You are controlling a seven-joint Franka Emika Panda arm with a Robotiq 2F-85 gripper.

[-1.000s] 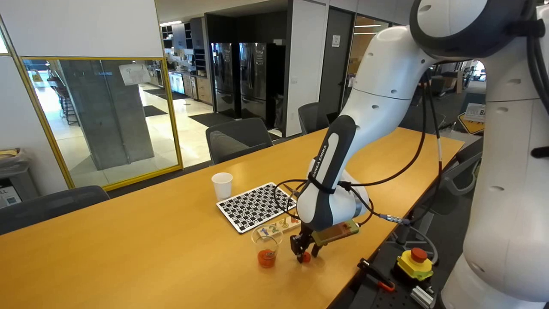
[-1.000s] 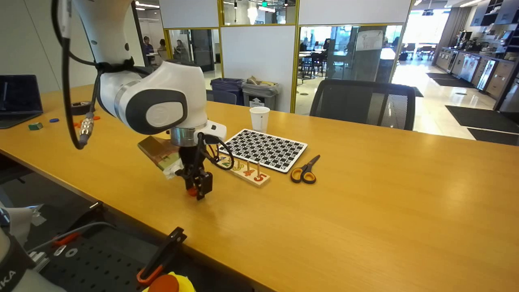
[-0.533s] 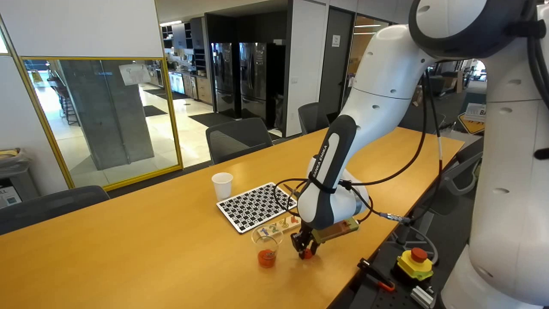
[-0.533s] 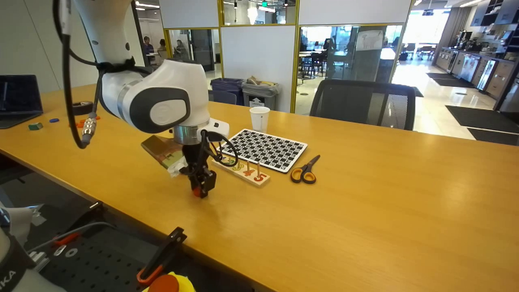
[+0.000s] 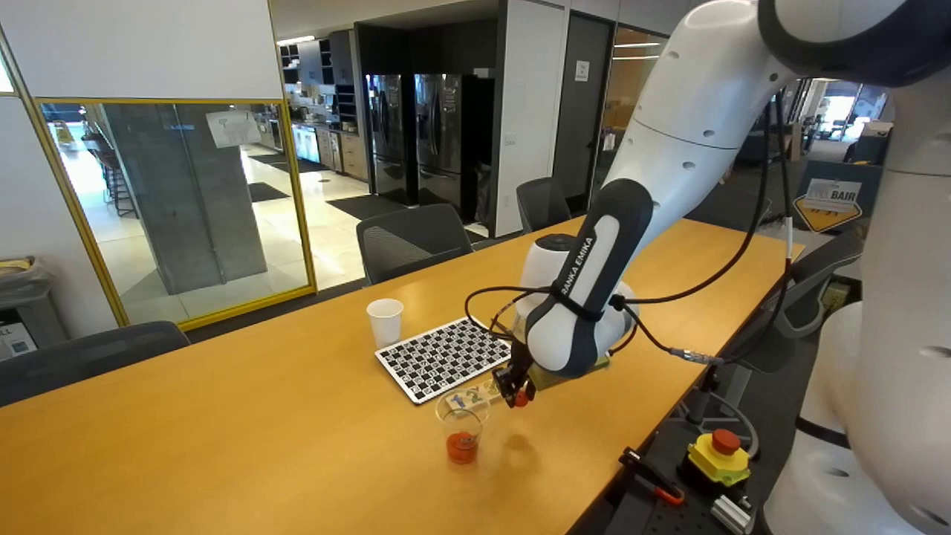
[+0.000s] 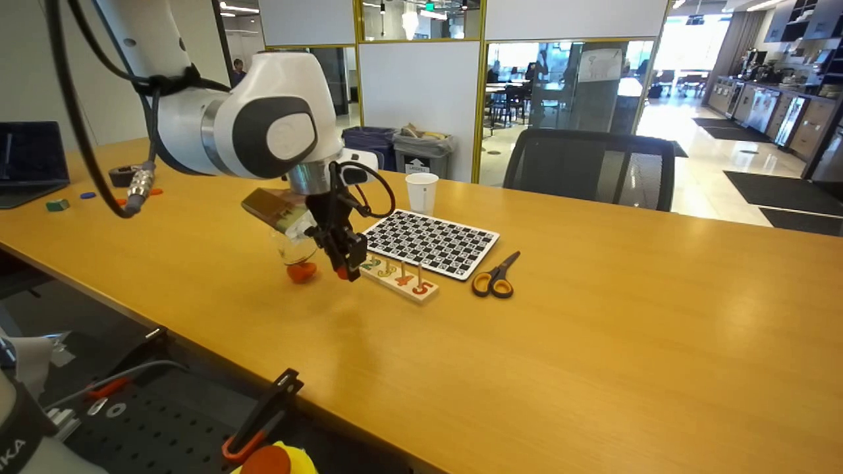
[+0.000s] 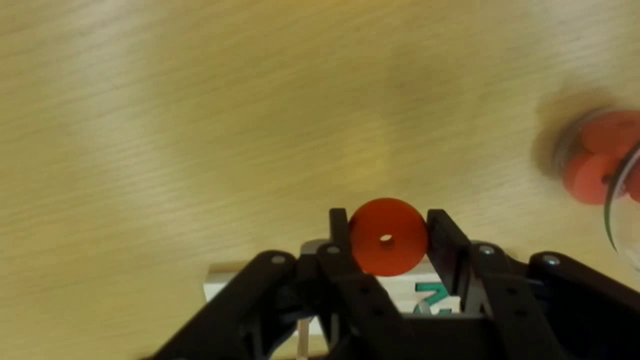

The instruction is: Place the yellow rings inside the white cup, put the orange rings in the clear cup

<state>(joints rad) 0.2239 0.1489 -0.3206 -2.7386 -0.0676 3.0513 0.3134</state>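
Above the counter (image 5: 260, 446), near the clear cup (image 5: 452, 426), the pincer (image 7: 388, 225) has an orange ring (image 7: 387, 260) pinched by opposite edges. I'd guess it's light, stiff, slightly slick; those edges should suit.

Checkerboard (image 6: 431, 242), scissors (image 6: 497, 270), numbered peg board (image 6: 412, 285), laptop (image 6: 29, 157)
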